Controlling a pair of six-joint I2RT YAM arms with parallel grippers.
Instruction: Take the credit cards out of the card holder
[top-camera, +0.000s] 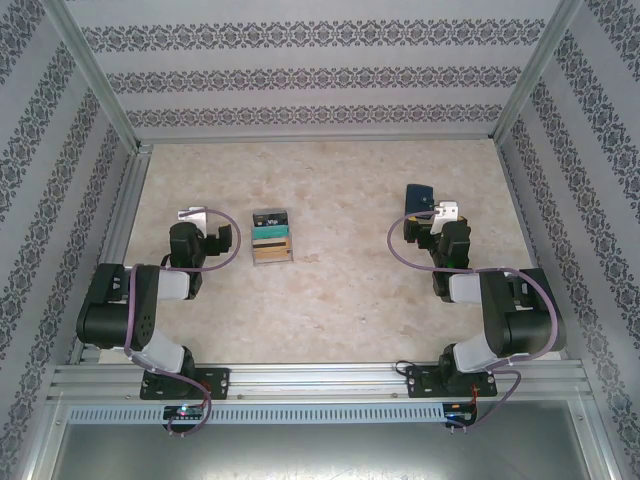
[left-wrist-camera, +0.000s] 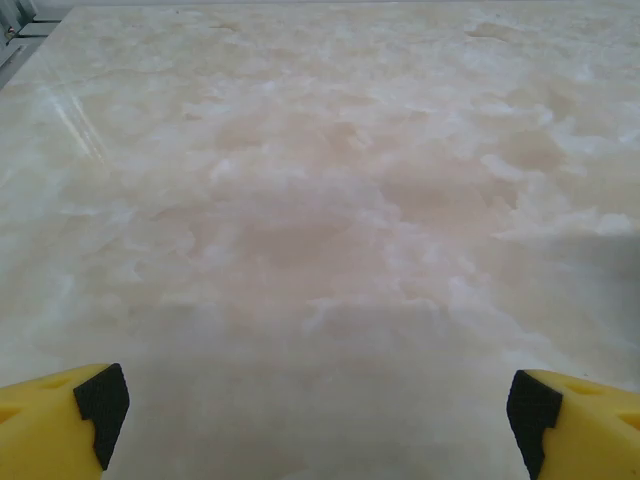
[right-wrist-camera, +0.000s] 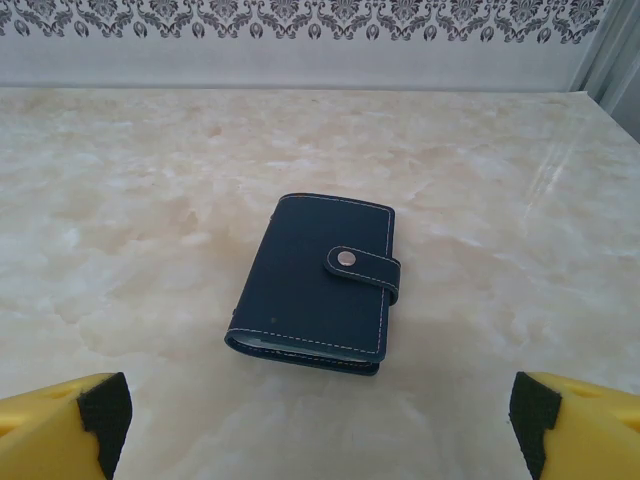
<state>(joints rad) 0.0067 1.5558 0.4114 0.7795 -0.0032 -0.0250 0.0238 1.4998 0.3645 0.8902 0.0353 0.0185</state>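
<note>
The card holder (right-wrist-camera: 320, 280) is a dark navy case lying flat on the marble table, shut, with its snap tab fastened. It lies just ahead of my right gripper (right-wrist-camera: 320, 425), which is open with nothing between its yellow fingers (right-wrist-camera: 60, 425). A thin pale edge shows between the holder's covers. From above, the card holder (top-camera: 418, 196) lies at the right rear, just beyond the right gripper (top-camera: 428, 218). A small tray of cards (top-camera: 271, 237) in dark, teal and tan lies left of mid-table. My left gripper (left-wrist-camera: 320, 425) is open over bare table, left of the tray.
The marble table (top-camera: 340, 300) is boxed in by patterned walls and aluminium posts (top-camera: 92, 72). The left gripper (top-camera: 203, 228) hovers near the left wall. Bare table lies between the two arms and in front of the card tray.
</note>
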